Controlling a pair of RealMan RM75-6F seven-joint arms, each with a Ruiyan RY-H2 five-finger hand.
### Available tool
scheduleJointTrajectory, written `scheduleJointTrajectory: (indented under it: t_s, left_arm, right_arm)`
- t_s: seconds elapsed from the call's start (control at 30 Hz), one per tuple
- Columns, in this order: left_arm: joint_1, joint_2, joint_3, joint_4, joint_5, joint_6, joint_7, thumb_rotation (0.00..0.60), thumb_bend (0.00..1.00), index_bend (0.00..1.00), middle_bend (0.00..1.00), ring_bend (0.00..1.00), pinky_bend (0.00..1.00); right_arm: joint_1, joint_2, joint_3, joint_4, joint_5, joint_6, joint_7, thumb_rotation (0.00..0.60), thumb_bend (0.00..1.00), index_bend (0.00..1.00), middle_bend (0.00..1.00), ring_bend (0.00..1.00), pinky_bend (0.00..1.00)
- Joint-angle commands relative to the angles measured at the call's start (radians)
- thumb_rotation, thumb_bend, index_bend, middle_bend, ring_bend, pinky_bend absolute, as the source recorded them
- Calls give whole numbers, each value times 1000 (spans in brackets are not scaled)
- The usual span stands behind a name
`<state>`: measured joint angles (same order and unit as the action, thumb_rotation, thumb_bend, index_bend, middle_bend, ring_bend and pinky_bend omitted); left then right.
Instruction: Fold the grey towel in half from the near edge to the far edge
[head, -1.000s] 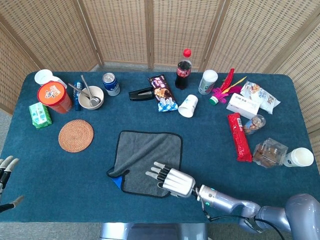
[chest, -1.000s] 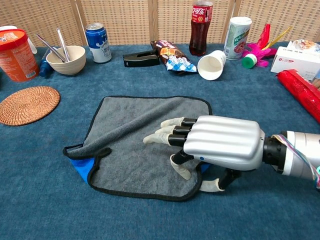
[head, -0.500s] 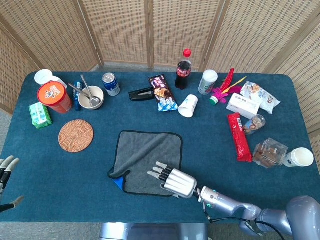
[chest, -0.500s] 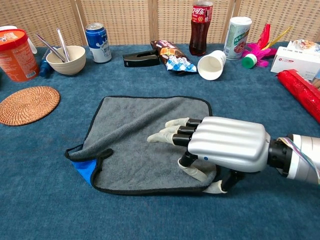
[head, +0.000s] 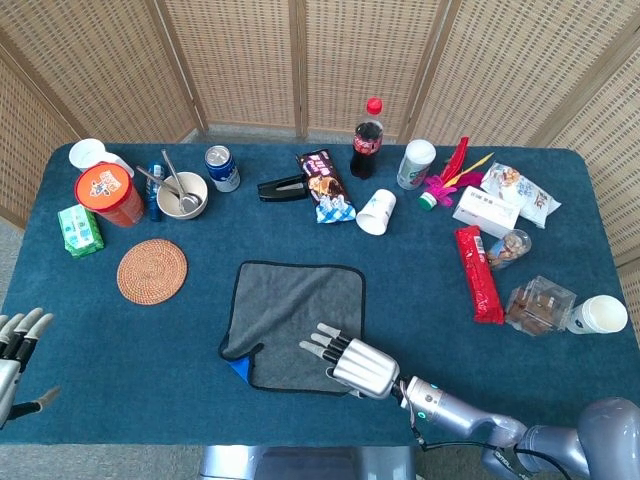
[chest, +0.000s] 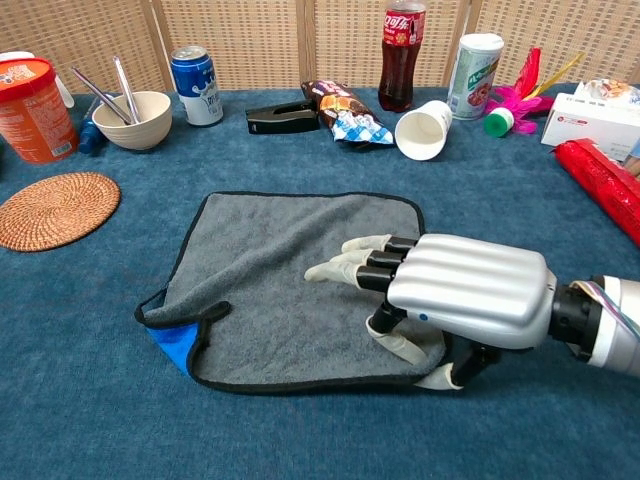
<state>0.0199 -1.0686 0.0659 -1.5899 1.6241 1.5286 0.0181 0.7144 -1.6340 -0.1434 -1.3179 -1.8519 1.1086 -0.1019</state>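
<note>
The grey towel (head: 295, 310) (chest: 270, 270) with black trim lies nearly flat in the middle of the blue table. Its near left corner is turned over, showing a blue underside (chest: 170, 345). My right hand (head: 355, 362) (chest: 465, 290) is at the towel's near right corner. Its fingers (chest: 345, 268) lie stretched over the cloth and its thumb (chest: 437, 378) is tucked at the near edge, so it pinches that corner. At the table's near left edge, away from the towel, my left hand (head: 15, 355) holds nothing, with its fingers spread.
A woven coaster (head: 152, 270) (chest: 55, 208) lies left of the towel. Behind it stand a bowl with spoons (chest: 132, 118), a can (chest: 197, 70), a snack packet (chest: 345, 110), a tipped paper cup (chest: 423, 128) and a cola bottle (chest: 400, 50). A red packet (head: 478, 272) lies at the right.
My right hand has drawn slightly right and toward me with the towel's corner, and the cloth has spread flatter. My left hand has moved a little further into view.
</note>
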Motion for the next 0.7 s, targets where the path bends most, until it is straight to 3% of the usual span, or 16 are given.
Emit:
scheduleJointTrajectory:
  t_s: [0.03, 0.7]
  left_arm:
    - [-18, -9, -2, -6, 12, -20, 4, 600, 196, 34, 0, 0, 0]
    - [-146, -82, -15, -27, 100, -133, 57, 600, 197, 119, 0, 0, 0]
  right_arm:
    - [-4, -1, 1, -2, 3, 1, -4, 600, 333, 718, 0, 0, 0]
    - [-22, 7, 17, -24, 23, 2, -36, 600, 344, 734, 0, 0, 0]
